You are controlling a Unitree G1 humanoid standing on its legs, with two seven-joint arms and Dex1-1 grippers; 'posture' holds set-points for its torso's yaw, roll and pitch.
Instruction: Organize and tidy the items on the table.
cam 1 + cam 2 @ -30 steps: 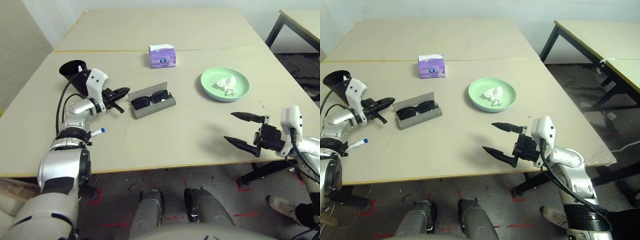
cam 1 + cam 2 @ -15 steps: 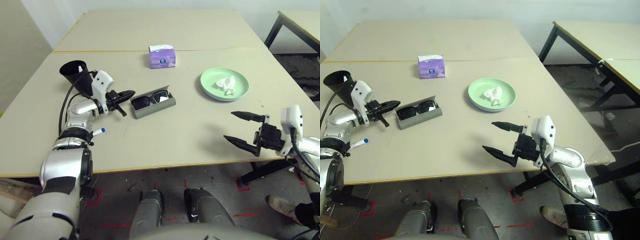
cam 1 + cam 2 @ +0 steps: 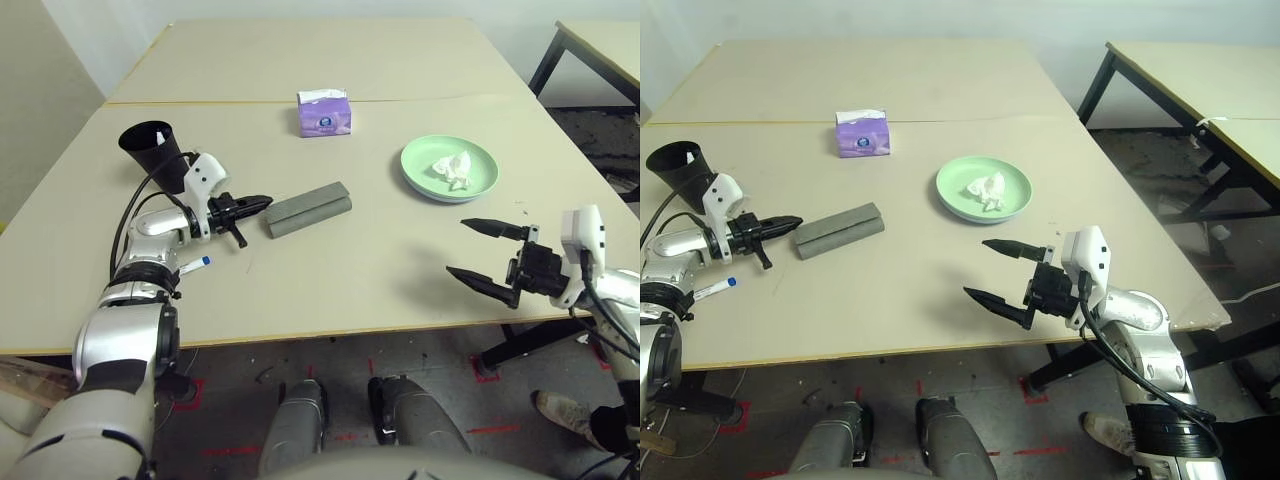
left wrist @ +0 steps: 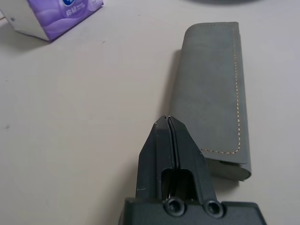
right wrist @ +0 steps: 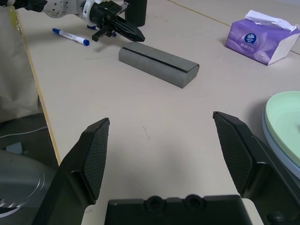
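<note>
The grey glasses case point(image 3: 308, 209) lies closed on the table point(image 3: 330, 270), left of centre; the sunglasses are hidden. My left gripper point(image 3: 258, 203) is shut and empty, its tip just short of the case's left end point(image 4: 211, 93). A white marker with a blue cap point(image 3: 195, 264) lies near my left forearm. At the right, the green plate point(image 3: 415, 160) holds a crumpled white tissue point(image 3: 450, 168), and a light-blue plate rim point(image 5: 274, 144) shows under it. My right gripper point(image 3: 458, 248) hovers open and empty over the table's front right.
A purple tissue box point(image 3: 325, 112) stands at the back centre near the yellowish seam. A black cup point(image 3: 150, 148) stands behind my left gripper. A second table point(image 3: 1200, 80) on dark legs stands off to the right.
The case lid has come down over the sunglasses, so the case is now closed. My left gripper has moved slightly to the right and toward the front. The right arm has not moved.
</note>
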